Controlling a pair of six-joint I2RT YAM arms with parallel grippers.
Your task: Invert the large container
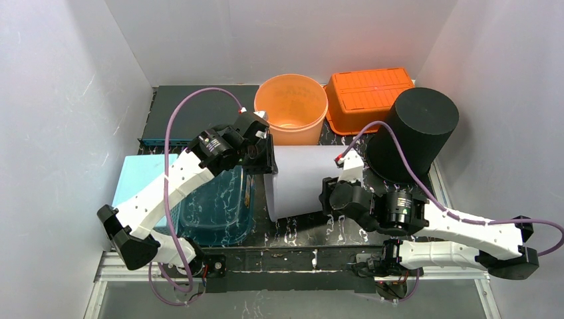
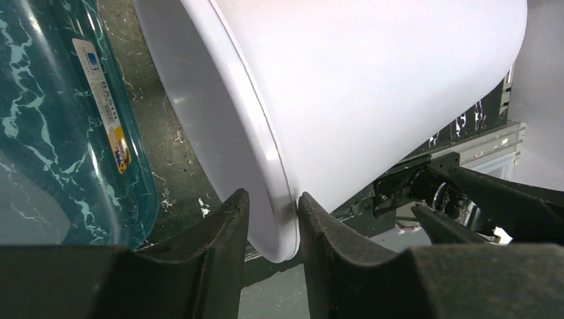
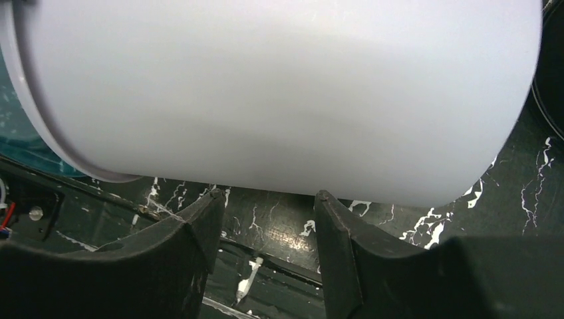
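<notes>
The large white container (image 1: 302, 179) lies on its side in the middle of the black marbled table, its open mouth facing left. My left gripper (image 1: 269, 159) is closing on the container's rim: in the left wrist view the rim (image 2: 276, 193) sits between the two fingers of the gripper (image 2: 273, 199). My right gripper (image 1: 328, 193) is at the near side of the container. In the right wrist view it (image 3: 266, 196) is open, with its fingertips just under the white wall (image 3: 286, 86) and nothing between them.
A teal translucent bin (image 1: 219, 206) sits left of the container, beside a light blue basket (image 1: 136, 179). At the back stand an orange bucket (image 1: 291, 106) and an inverted orange crate (image 1: 372, 96). A black cylinder (image 1: 416, 133) is at the right, and a dark flat box (image 1: 193, 113) at the back left.
</notes>
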